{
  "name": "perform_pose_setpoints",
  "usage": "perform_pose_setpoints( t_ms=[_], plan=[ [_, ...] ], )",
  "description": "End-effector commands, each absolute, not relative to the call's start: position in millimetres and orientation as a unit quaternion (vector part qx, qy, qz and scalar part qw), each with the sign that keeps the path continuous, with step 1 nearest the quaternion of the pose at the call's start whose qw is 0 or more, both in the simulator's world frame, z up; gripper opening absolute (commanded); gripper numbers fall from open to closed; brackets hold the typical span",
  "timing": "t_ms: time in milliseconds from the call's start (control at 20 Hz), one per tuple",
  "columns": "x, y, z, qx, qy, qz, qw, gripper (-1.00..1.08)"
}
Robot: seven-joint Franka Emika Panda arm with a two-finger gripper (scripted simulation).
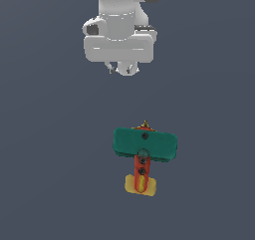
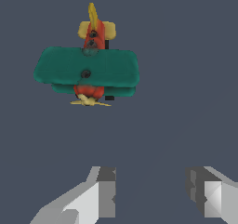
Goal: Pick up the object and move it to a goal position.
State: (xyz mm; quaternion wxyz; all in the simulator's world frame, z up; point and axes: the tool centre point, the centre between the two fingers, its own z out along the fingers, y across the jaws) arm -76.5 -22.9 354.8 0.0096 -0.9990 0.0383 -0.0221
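Desk surface of plain, dark slate-grey (image 1: 45, 149) is seen in both views, and only one thing is carried on it: a single small toy airplane with a wide teal-green rounded wing, a red-orange body and a pale yellow tail (image 1: 144, 152). The airplane is laid flat in the lower middle of the exterior view, slightly toward that view's right, with its tail turned to the lower edge of that view and its nose toward the arm. Three dark screw dots can be counted along its wing and body in that view. A small yellowish propeller is shown at its nose in the wrist view (image 2: 89, 74).

One white robot arm is seen, with its hand (image 1: 120, 67) held well apart from the airplane. Nothing is placed between them. The hand (image 2: 151, 195) is released: two fingers are spread wide with bare desk between them, and nothing is grasped.
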Motion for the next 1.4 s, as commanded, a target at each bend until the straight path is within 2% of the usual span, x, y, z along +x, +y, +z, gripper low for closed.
perform_pose_setpoints(
  t_ms=[0, 1350],
  plan=[
    [-74.7, -23.4, 371.8, -0.998, 0.038, -0.039, 0.013, 0.28],
    [-86.0, -53.0, 553.0, -0.968, 0.032, -0.218, 0.117, 0.28]
  ],
)
